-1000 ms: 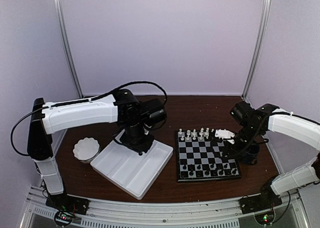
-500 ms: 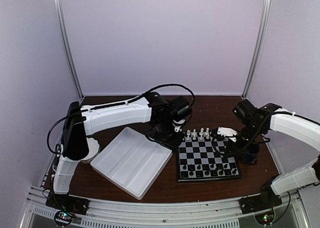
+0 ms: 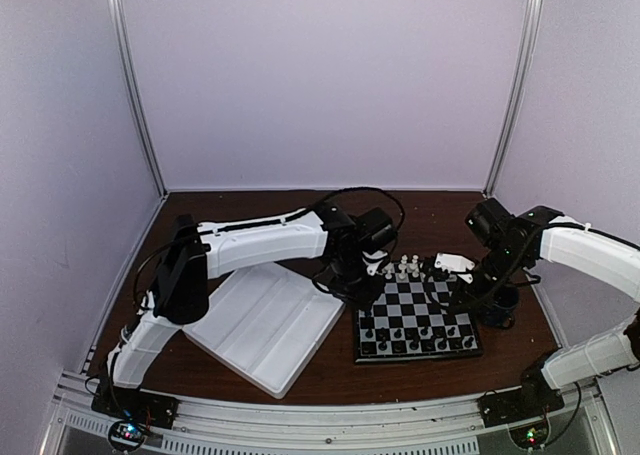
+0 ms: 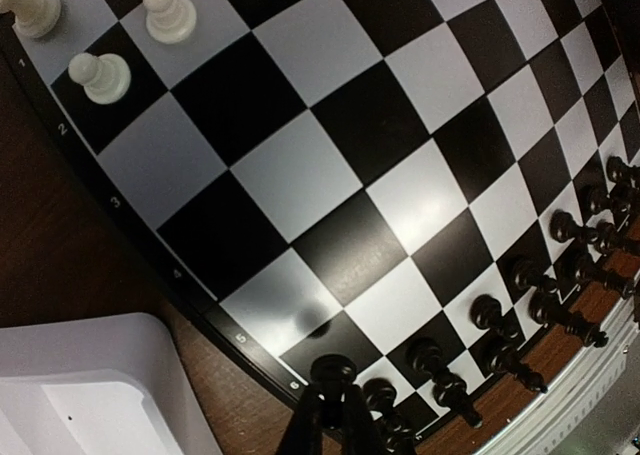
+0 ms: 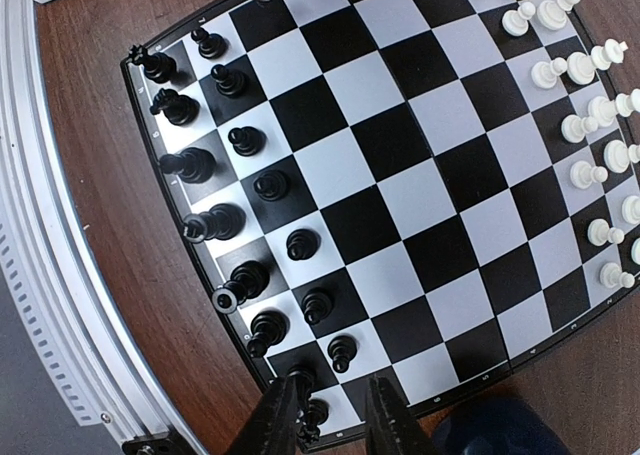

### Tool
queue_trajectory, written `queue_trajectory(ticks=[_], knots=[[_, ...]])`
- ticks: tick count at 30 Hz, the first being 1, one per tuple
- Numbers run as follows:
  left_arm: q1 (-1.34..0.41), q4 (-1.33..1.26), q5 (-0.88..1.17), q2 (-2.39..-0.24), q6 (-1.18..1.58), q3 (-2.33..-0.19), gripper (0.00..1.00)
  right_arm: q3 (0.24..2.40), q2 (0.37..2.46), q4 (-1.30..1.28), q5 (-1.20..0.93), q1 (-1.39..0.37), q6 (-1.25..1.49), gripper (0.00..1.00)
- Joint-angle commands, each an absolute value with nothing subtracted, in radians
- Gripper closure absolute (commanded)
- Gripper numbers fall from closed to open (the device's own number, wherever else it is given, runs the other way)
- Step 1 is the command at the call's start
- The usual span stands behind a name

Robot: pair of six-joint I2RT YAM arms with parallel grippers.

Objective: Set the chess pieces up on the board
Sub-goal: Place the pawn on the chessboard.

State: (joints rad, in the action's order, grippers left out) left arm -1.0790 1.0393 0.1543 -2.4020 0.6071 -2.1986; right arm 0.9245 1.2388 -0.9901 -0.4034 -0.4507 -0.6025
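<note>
**2 tools at the board, 1 of them carrying a black chessman**

1 second ago the left tool [image 4: 331,403] stood low over the white tray [image 3: 262,327]. 0.5 seconds ago it had swung to the board's 11 o'clock corner. Now it hangs over the 9 o'clock edge of the board [image 3: 415,312], and the left arm [image 3: 265,245] reaches further across the table [image 3: 420,377] than in either earlier picture. Its fingers are pressed together on a black chessman [image 4: 332,367]. The chessman is held clear of the surface, and a small shadow lies on the square just past it in the left wrist view.

The right tool [image 5: 332,387] has hardly shifted in that second and keeps to the board's 3 o'clock side. Its 2 fingers are spread. In the right wrist view the last black chessmen of the rows show just beside 1 finger, and whether they touch it cannot be told.

The board itself has not moved. It lies on the table at 3 o'clock of the tray, just beside it. The black chessmen [image 5: 245,140] stand in 2 rows along its 6 o'clock edge. The white chessmen [image 5: 580,70] stand along its 12 o'clock edge. The squares between the 2 camps are bare. The tray sits where it sat 1 second ago.
</note>
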Motion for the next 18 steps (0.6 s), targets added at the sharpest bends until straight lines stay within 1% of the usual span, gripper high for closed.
queue_trajectory(ticks=[1,5,9,15,18], knots=[[-1.073,1.005,0.177,-2.424,0.607,-2.221,1.0,0.928,1.225,-0.977,-0.39,-0.443,-0.598,0.74],[-1.073,1.005,0.185,-2.439,0.609,-2.221,0.99,0.927,1.225,-0.979,-0.387,-0.443,-0.599,0.74],[-1.074,1.004,0.193,-2.446,0.608,-2.223,0.93,0.928,1.226,-0.979,-0.385,-0.443,-0.598,0.74],[-1.073,1.005,0.211,-2.453,0.607,-2.224,0.9,0.928,1.227,-0.979,-0.385,-0.443,-0.598,0.74],[-1.073,1.004,0.211,-2.446,0.604,-2.226,0.85,0.929,1.229,-0.98,-0.39,-0.443,-0.601,0.74]])
